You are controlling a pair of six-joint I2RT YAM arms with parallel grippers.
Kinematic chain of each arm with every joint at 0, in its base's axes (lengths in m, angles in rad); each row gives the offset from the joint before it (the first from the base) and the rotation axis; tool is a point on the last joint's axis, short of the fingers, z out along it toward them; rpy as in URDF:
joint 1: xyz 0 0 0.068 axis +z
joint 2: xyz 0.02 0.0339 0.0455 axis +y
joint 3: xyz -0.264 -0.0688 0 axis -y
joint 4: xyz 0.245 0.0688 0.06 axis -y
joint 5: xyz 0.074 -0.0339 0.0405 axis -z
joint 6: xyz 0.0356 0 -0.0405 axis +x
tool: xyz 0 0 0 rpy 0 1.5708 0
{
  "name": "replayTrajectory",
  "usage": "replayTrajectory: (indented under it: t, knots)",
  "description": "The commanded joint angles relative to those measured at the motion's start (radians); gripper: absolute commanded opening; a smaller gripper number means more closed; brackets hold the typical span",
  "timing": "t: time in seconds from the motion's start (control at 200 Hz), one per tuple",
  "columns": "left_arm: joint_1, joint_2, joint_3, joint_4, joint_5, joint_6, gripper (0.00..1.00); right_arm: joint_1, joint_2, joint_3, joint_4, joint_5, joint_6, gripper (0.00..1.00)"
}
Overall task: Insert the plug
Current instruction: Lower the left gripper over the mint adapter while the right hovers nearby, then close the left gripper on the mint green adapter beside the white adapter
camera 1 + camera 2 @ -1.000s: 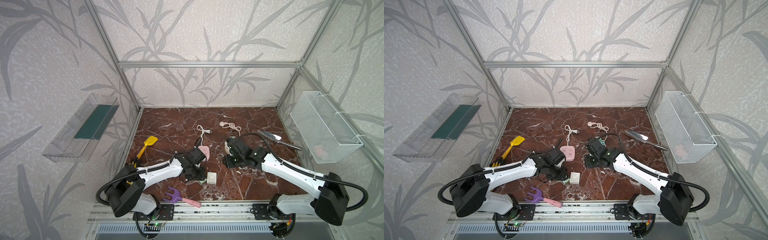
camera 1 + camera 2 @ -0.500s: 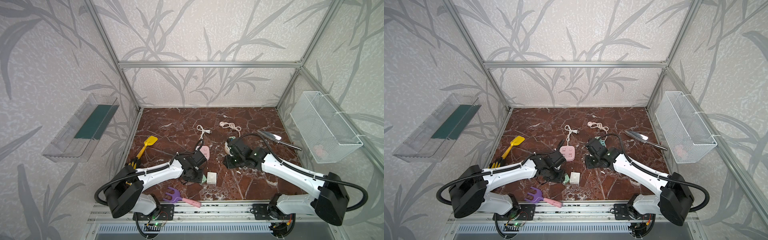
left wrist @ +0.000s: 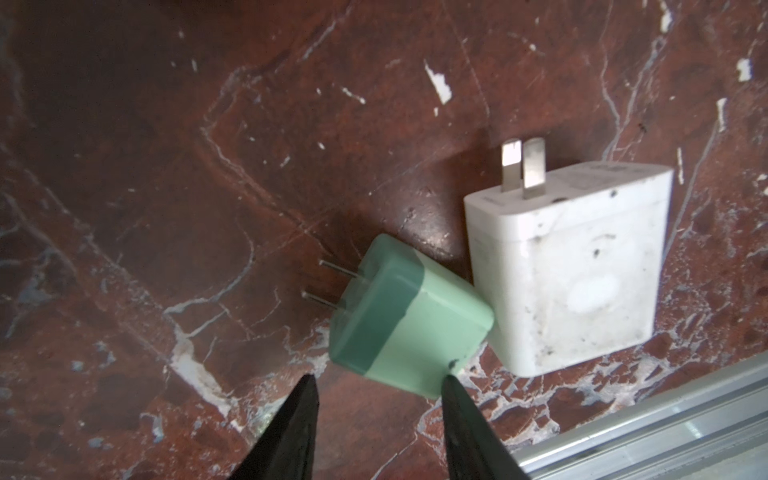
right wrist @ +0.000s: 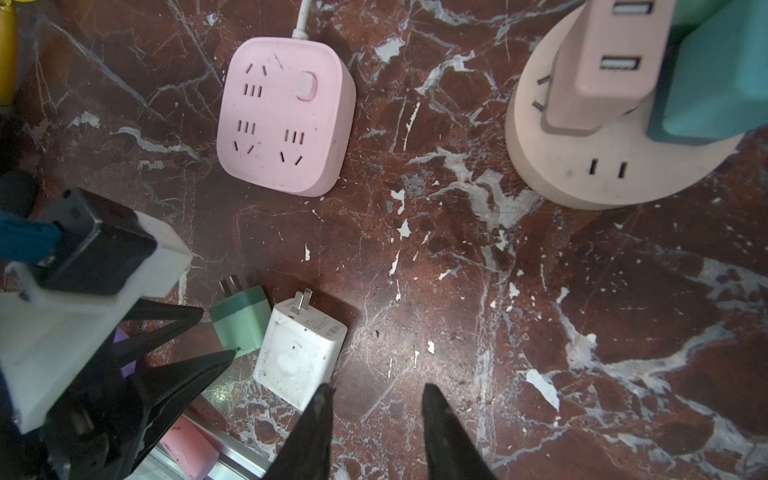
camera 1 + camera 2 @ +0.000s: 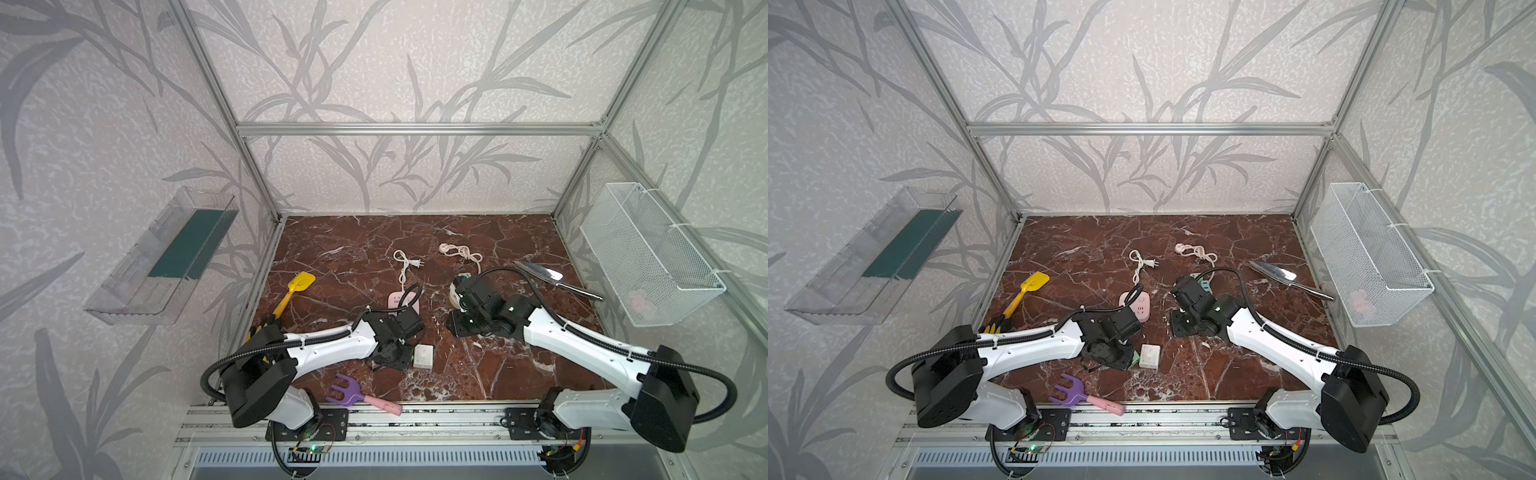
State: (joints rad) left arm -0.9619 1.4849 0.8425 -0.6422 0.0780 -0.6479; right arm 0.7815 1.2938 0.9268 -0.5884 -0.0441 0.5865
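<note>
Almost at the green plug [image 3: 407, 320]

Found it lying on its side near the front edge of the tabletop [image 3: 166, 166], touching the white charger [image 3: 573, 270]. Saw the left gripper [image 3: 378, 378] just to the left of it, jaws apart, nothing clamped yet, with prongs pointing away from the claw and long axis skewed to the jaws. Judged the left arm nearer. Saw the right gripper [image 4: 377, 388] likewise apart and empty, farther off.

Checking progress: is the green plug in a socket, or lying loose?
Loose. The green plug lies on its side on the marble, prongs bare, against the white charger.
</note>
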Motion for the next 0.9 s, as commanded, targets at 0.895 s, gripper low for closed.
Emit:
replayTrajectory:
  t: [0.895]
  knots:
    - [-0.009,0.084,0.138,0.02,0.033,-0.018,0.59,-0.023,-0.084,-0.04,-0.002,0.014,-0.008,0.37]
